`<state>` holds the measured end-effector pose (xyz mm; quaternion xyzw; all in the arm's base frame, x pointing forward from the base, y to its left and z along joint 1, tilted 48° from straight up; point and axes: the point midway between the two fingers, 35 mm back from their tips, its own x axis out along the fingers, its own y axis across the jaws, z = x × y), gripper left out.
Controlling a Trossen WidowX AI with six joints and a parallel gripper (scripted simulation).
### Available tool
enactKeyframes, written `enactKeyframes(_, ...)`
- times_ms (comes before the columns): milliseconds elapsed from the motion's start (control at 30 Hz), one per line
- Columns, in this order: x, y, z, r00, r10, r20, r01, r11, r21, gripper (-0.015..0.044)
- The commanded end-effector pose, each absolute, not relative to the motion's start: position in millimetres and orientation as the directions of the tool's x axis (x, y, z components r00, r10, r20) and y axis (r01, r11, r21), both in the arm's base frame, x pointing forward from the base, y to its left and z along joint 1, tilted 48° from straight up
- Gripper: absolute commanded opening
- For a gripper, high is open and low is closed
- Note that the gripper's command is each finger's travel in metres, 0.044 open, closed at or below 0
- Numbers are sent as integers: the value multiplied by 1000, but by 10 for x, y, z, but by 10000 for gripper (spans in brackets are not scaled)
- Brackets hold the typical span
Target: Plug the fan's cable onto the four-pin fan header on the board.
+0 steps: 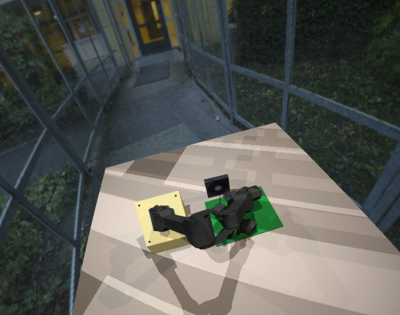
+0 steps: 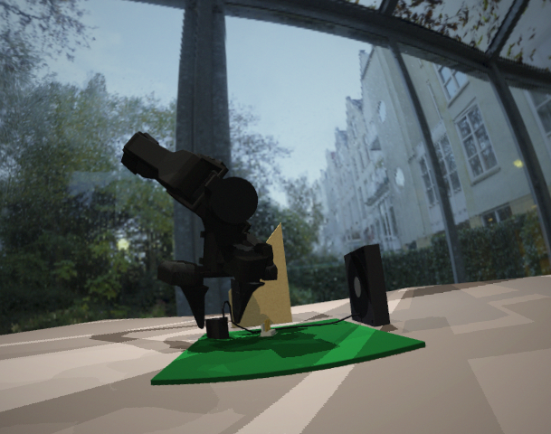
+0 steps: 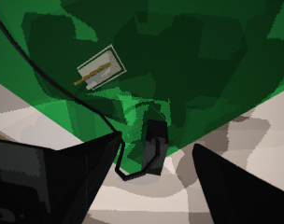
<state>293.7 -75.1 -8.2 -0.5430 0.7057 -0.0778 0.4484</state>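
The fan's black plug [image 2: 216, 328] [image 3: 153, 147] stands at the near-left edge of the green board [image 1: 269, 216] [image 2: 289, 359] [image 3: 217, 56]. Its thin black cable [image 3: 39, 70] [image 2: 312, 323] runs across the board to the black fan [image 1: 217, 185] [image 2: 366, 285], which stands upright at the board's back edge. The four-pin header [image 3: 101, 71] [image 2: 269, 332] is a small pale block on the board, a short way from the plug. My gripper [image 2: 217, 321] [image 3: 156, 142] [image 1: 237, 231] hangs low over the plug with one finger on each side. The fingers are apart and clear of the plug.
The arm's yellow base block [image 1: 144, 210] [image 2: 275, 280] stands on the table just left of the board. The table's edges lie well beyond the board on all sides.
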Motion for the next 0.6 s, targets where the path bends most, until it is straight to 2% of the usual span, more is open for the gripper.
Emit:
enactKeyframes(0,2938,-750,-80,-8,-836,-549,-696,399,-597,204)
enactKeyframes(567,2938,-750,-80,-8,-836,-549,-696,399,-597,90)
